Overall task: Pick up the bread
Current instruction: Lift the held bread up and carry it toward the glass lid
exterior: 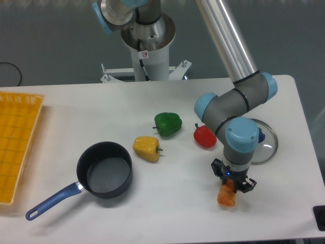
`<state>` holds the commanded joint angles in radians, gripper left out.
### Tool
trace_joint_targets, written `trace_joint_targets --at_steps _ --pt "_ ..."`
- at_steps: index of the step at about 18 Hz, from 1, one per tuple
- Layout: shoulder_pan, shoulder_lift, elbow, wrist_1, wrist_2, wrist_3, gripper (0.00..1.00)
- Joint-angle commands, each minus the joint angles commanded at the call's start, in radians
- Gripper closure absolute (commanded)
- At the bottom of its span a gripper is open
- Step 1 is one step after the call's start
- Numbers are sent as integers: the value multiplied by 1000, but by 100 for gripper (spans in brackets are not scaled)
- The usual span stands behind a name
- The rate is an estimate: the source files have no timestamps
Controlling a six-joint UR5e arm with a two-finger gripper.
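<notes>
The bread (pixel 226 196) is a small orange-and-tan ridged toy loaf lying on the white table near the front right. My gripper (pixel 233 186) points straight down over the loaf's upper end, its black fingers on either side of that end. The wrist hides the fingertips, so I cannot tell whether the jaws press on the loaf. The loaf's lower end sticks out below the gripper and seems to rest on the table.
A red pepper (pixel 204 136), a green pepper (pixel 167 123) and a yellow pepper (pixel 147 148) lie mid-table. A dark pot with a blue handle (pixel 104 176) stands front left. A glass lid (pixel 264 143) lies behind the gripper. A yellow basket (pixel 15 142) is at the left edge.
</notes>
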<state>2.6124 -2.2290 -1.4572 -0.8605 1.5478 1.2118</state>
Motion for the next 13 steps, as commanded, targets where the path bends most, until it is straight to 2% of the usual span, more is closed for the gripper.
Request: trace_joint_targets --at_steps 3,7,9,13 --pt "-2 15 -14 -2 0 -2 58" --pt "-5 66 -55 -6 0 11 58" --pt "-32 77 -67 -9 3 11 58" --pt "-43 140 -97 -41 3 15 58"
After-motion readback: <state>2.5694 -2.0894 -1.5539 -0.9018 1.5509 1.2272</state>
